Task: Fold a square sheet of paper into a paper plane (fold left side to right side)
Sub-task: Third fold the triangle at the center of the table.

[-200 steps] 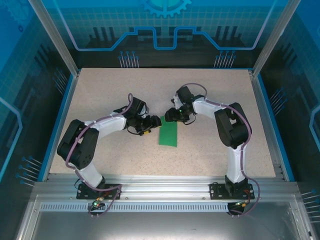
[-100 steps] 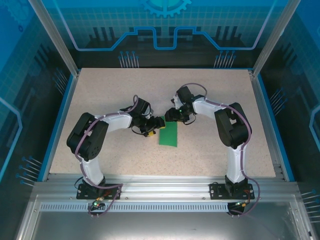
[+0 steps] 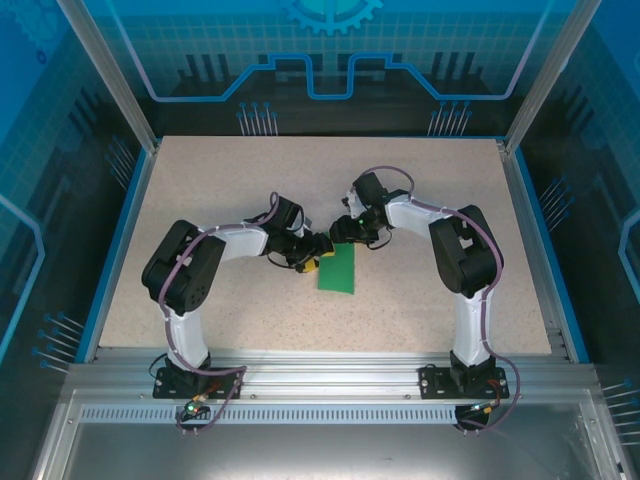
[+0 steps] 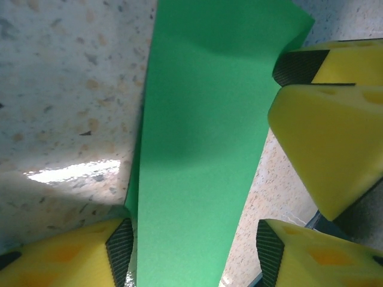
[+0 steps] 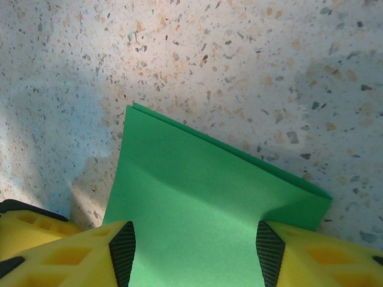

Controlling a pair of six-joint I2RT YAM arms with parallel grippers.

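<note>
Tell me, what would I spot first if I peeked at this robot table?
The bright green paper jumps out first: a narrow folded strip lying flat in the middle of the speckled table. Next come the left pincer and right pincer, meeting at the strip's far end, each with chunky yellow fingers spread either side of it.

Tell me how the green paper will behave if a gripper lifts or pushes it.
Probably floppy: the green paper looks thin, so lifted by one edge it would likely droop. Likely very light, so a push may slide it over the glossy table. Its layers part slightly at one edge, so the fold may spring open.
</note>
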